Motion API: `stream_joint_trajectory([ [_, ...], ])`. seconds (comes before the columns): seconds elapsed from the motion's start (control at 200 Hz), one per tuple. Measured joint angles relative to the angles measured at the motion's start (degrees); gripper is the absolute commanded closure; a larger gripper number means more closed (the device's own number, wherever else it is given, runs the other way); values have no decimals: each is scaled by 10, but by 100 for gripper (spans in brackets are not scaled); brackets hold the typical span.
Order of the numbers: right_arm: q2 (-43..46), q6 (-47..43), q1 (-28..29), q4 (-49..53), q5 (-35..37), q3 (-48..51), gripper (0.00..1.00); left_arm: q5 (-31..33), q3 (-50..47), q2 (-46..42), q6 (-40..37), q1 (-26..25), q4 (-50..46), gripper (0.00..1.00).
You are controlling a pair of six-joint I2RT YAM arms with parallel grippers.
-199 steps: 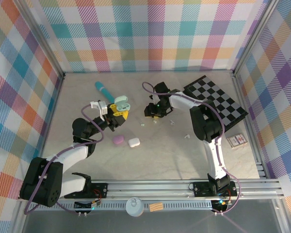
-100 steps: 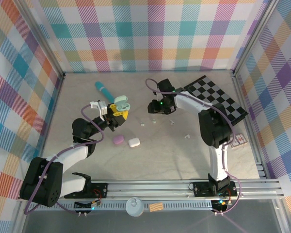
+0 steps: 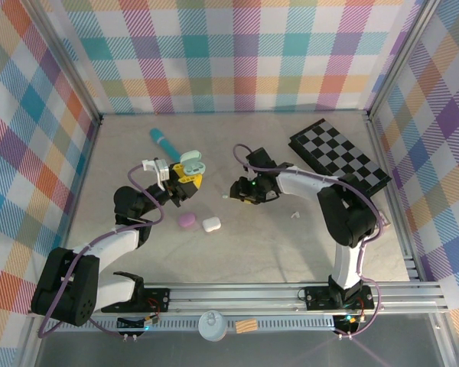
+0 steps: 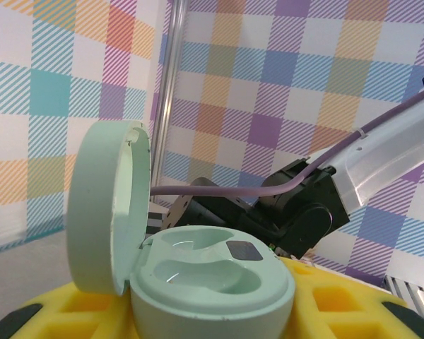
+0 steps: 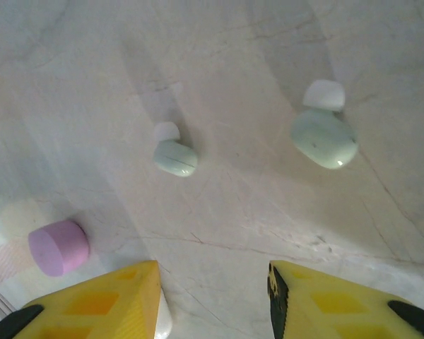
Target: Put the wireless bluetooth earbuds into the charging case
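Right wrist view gives us the relation that matters. The right gripper (image 5: pixel 212 300) has its yellow fingers (image 5: pixel 102 300) standing apart with nothing held and bare table (image 5: pixel 219 233) between them. Two pale green earbuds lie on the table beyond the fingertips, neither one inside the gap. The further earbud (image 5: pixel 175 157) sits ahead of the left-hand finger, its body running roughly along the line on which the fingers close and its white tip pointing away from them. The second earbud (image 5: pixel 325 138) lies nearer, ahead of the other finger.

From the top view, we see the left gripper (image 3: pixel 185 180) closed on the green case (image 3: pixel 192 160), held up off the table just left of the right gripper. The left wrist view shows its lid (image 4: pixel 106 205) swung up, and both hollows look empty.

We judge the right arm far nearer the buds, while the left is busy with the case. The right fingers would have to go forward and down, shifted towards the closer earbud, to straddle it.
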State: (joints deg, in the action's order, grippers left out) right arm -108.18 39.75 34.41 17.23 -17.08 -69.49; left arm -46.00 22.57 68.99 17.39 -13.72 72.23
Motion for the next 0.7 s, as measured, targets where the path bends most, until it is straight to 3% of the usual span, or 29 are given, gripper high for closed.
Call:
stream_joint_trajectory([
  [0.7, -54, 31, -26, -13, 36, -37, 58, 0, 0, -5, 0, 0, 0, 60],
])
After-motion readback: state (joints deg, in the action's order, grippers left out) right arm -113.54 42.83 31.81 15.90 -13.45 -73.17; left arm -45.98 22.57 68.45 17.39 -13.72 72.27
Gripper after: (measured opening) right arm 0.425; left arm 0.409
